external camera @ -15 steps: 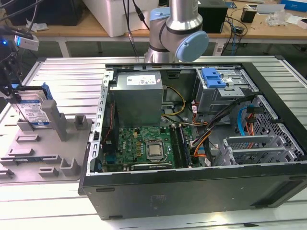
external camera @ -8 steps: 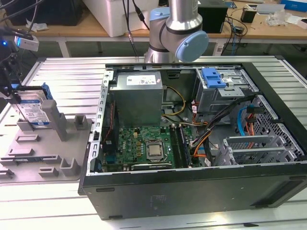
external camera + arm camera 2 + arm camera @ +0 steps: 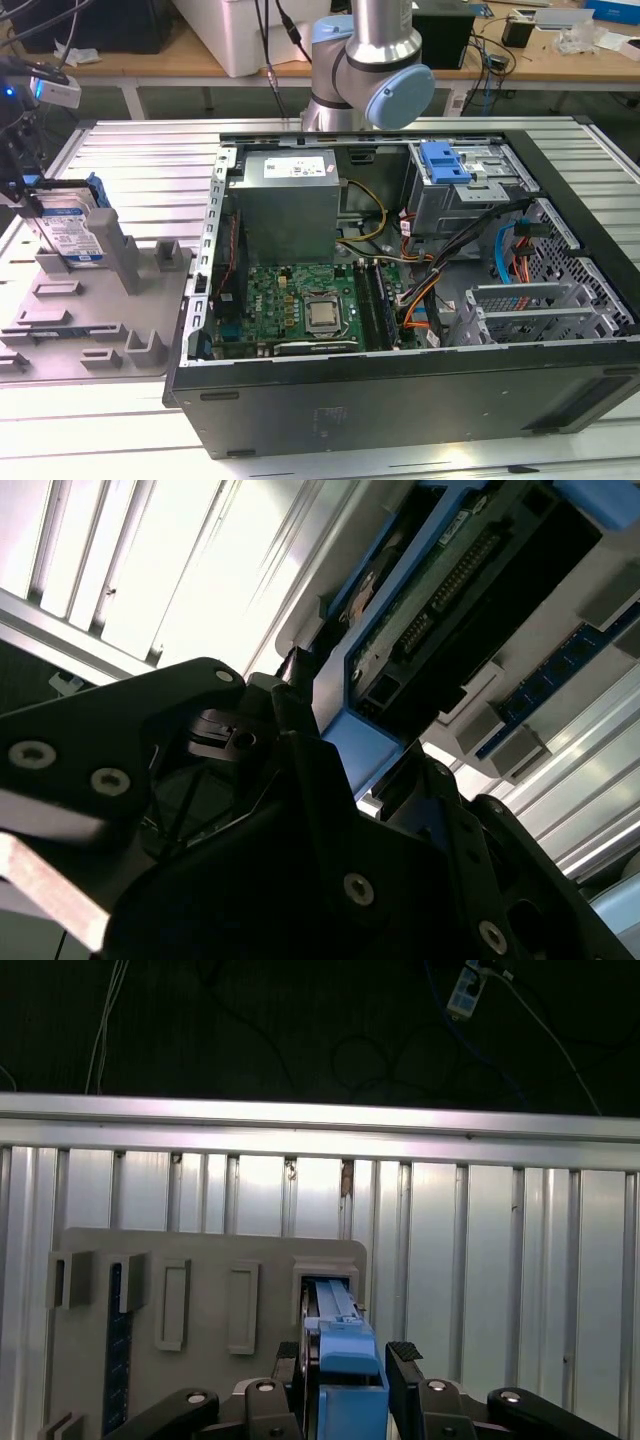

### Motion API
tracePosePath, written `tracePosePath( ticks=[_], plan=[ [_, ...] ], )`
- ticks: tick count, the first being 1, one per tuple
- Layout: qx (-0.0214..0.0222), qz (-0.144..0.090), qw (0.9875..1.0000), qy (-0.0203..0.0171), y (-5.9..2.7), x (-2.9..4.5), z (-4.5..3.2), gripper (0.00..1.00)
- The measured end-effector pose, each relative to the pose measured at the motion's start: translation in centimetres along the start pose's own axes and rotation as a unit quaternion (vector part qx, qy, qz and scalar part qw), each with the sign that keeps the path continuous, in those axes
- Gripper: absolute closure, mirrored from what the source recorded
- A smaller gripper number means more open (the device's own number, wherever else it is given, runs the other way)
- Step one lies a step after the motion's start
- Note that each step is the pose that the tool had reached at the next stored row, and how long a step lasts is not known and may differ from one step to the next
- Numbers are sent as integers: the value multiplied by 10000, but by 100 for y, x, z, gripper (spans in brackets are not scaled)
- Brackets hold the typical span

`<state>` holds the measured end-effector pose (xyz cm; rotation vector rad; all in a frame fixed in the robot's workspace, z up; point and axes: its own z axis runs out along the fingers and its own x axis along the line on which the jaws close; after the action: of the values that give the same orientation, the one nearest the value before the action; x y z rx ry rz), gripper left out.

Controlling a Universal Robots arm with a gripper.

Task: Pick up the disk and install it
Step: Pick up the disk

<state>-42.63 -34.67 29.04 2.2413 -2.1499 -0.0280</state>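
At the exterior view's left, disk (image 3: 75, 232) upright in grey fixture (image 3: 110, 330), first wrist view, pincer (image 3: 347, 1355) clamping it

Ribbed aluminium tabletop (image 3: 130, 150) pale, brightly lit, glare on slats. Wooden workbench (image 3: 150, 64) behind, carrying white box (image 3: 235, 35), cables (image 3: 487, 65). Beyond table edge in first wrist view: dark space (image 3: 300, 1030), pale wire (image 3: 105, 1020) hanging.

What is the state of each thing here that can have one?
Disk: upright in the grey holder, not yet installed.
Gripper: astride the disk's top edge.
Case: lying on its side, open.
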Motion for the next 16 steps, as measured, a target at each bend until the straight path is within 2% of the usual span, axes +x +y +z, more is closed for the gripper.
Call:
tracePosePath(
  ticks=[14, 15, 16],
  plan=[
    [0, 0, 10000, 1, 0, 0, 2, 53],
    [0, 0, 10000, 2, 0, 1, 2, 55],
    [0, -1, 10000, 0, 0, 0, 2, 61]
  ],
)
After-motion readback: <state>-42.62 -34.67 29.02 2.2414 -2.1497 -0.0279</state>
